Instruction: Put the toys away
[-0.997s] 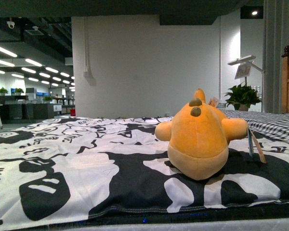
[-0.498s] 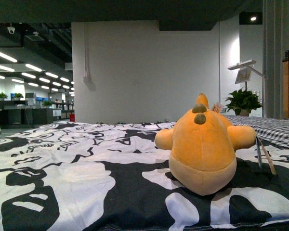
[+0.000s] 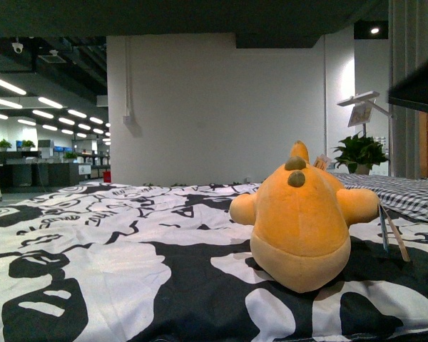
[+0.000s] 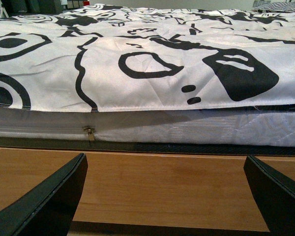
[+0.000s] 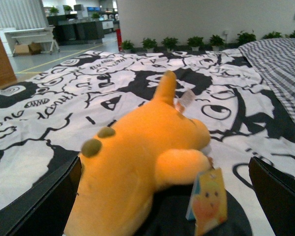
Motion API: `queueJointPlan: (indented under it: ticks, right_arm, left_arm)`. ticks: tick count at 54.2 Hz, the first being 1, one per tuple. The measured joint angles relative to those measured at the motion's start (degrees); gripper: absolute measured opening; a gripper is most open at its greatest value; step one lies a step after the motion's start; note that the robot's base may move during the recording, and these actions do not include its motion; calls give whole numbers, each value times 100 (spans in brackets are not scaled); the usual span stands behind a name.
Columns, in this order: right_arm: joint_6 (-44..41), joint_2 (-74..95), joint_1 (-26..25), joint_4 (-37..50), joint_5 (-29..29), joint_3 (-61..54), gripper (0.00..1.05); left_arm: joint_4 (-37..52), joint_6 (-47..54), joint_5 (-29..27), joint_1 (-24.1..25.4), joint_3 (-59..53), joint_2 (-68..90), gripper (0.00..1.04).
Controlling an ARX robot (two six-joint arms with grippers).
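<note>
R gripper [image 5: 165,161]: jaws spread wide, nothing held. Orange plush toy [image 5: 137,157] lies on the b/w cover [image 5: 49,123], just ahead of those jaws and in the gap betw. them. Its body is close up to one finger [image 5: 39,211] and well clear of the other; can't tell if it touches. Hang tag [image 5: 207,200] dangles off the toy, also inside the gap. L gripper [image 4: 164,162]: jaws wide apart too, empty, facing the wooden bed frame [image 4: 162,187] w/ the mattress [image 4: 187,130] edge beyond.
</note>
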Motion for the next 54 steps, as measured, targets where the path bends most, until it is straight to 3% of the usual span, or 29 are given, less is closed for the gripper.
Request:
queueJointPlan:
  ticks: [11, 22, 54]
  right_arm:
    - [-487, 997, 894, -260, 599, 1045, 104]
    - [-879, 1716, 1320, -361, 1097, 1602, 104]
    - [-1397, 3025, 1504, -236, 1869, 2002, 104]
  left_arm:
    - [0, 2, 0, 0, 0, 0, 99]
    - [0, 0, 0, 0, 0, 0, 99]
    - [0, 0, 0, 0, 0, 0, 99]
